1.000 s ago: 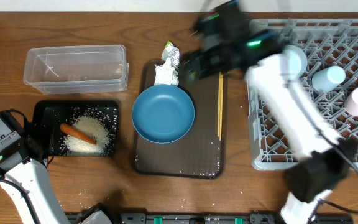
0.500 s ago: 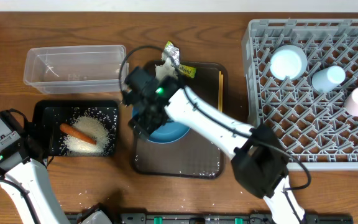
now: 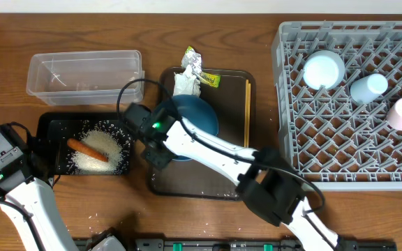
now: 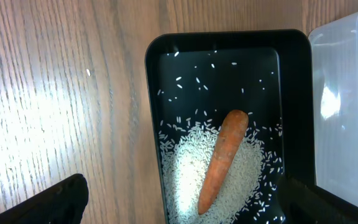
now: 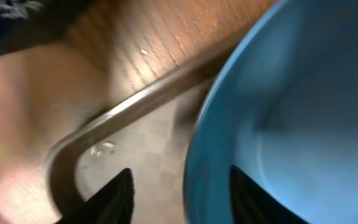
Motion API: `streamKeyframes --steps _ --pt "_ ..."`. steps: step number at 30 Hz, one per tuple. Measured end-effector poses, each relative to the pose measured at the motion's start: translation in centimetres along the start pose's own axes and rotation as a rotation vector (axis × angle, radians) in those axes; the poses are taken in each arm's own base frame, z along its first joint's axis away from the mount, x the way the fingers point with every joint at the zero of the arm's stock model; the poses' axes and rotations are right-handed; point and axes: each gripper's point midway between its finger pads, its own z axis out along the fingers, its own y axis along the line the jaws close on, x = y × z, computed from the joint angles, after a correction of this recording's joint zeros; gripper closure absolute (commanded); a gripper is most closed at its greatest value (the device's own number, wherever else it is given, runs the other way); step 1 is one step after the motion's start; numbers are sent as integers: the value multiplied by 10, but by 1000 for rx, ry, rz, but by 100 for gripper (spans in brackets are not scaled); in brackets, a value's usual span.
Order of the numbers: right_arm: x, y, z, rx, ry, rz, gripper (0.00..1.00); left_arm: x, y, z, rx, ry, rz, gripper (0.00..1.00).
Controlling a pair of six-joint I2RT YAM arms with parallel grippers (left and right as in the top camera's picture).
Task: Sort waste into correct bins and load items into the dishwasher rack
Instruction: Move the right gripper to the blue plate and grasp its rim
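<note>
The left fingers (image 4: 61, 199) hang spread and empty over the black bin (image 4: 154, 124), where the carrot (image 3: 86, 149) lies on the rice (image 3: 107, 143). The clear tub (image 3: 37, 77) behind it holds no waste yet. A second ago the right arm was up near the rack (image 3: 340, 160). It has since swung across, and the right fingers (image 5: 118, 193) now straddle the left rim of the blue bowl (image 3: 199, 118), apart and not yet pinching. The bowl sits on the brown tray (image 3: 201, 183) as before, so loading it looks like the next step. Tissue (image 3: 185, 84), foil (image 3: 192, 59), packet (image 3: 210, 79) and chopsticks (image 3: 247, 111) wait unsorted, while cups (image 3: 368, 87) already stand in the rack.
</note>
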Motion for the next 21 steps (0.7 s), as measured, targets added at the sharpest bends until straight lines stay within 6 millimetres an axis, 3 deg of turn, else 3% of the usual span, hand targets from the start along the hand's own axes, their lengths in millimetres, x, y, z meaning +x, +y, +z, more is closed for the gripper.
streamKeyframes --steps 8,15,21 --pt "3 -4 6 18 16 16 99 0 0 0 0 0 0 2" --pt "2 -9 -6 54 23 18 99 0 0 0 0 0 0 2" --pt "-17 -12 -54 29 -30 42 99 0 0 0 0 0 0 2"
